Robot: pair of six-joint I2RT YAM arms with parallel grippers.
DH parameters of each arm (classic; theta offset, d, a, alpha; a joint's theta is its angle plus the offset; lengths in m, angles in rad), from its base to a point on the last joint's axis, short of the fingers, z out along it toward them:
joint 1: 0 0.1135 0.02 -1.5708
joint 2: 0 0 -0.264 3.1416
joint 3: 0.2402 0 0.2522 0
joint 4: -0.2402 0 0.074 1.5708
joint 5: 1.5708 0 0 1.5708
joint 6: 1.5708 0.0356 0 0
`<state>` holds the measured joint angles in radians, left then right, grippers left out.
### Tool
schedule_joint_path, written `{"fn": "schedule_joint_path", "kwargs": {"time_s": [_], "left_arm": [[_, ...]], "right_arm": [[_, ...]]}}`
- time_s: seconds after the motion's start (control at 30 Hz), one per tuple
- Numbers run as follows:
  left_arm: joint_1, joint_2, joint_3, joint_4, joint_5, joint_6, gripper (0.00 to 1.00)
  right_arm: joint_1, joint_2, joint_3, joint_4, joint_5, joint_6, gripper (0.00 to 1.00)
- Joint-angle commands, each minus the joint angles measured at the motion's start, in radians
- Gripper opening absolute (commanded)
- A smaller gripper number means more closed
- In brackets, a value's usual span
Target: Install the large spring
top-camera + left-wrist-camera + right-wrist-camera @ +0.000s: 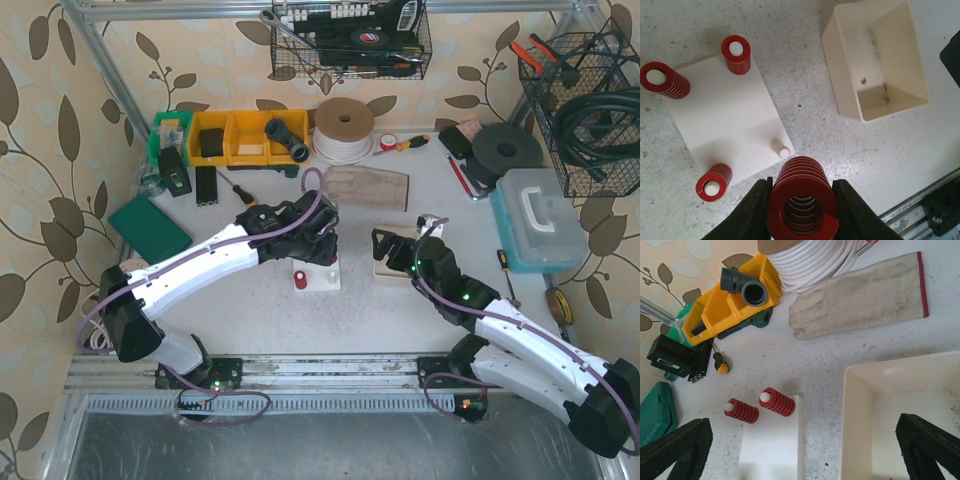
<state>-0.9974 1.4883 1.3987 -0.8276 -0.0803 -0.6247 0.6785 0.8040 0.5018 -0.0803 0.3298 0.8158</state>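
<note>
The large spring (pixel 801 205), red and wide-coiled, is gripped by my left gripper (pixel 802 186), its black fingers (pixel 752 212) pressing both sides. It hangs just above and in front of a bare white peg (pixel 781 148) at one corner of the white plate (pixel 730 115). Three smaller red springs (pixel 736 54) sit on the plate's other corner pegs. From above, the left gripper (pixel 315 245) is over the plate (pixel 322 277). My right gripper (pixel 802 440) stands wide open and holds nothing. It hovers over a cream tray (pixel 852 420).
The cream tray (pixel 875 60) lies right of the plate. A work glove (pixel 368 187), a cable spool (pixel 344 128) and yellow bins (pixel 235 137) stand behind. A green case (pixel 150 228) is at the left, and a blue-lidded box (pixel 538 220) at the right.
</note>
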Motion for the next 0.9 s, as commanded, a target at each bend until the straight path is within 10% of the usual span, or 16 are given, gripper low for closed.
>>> {"fn": "schedule_joint_path", "kwargs": {"time_s": [0.0,0.87], "left_arm": [[-0.021,0.008,0.033,0.010,-0.042,-0.001,0.00],[-0.095,0.109,0.058,-0.066,-0.195,-0.039,0.00]], "right_arm": [[-0.003,0.006,0.004,-0.033,0.051,0.036,0.99],[-0.070,0.047,-0.009,-0.033,-0.040,0.107,0.99]]}}
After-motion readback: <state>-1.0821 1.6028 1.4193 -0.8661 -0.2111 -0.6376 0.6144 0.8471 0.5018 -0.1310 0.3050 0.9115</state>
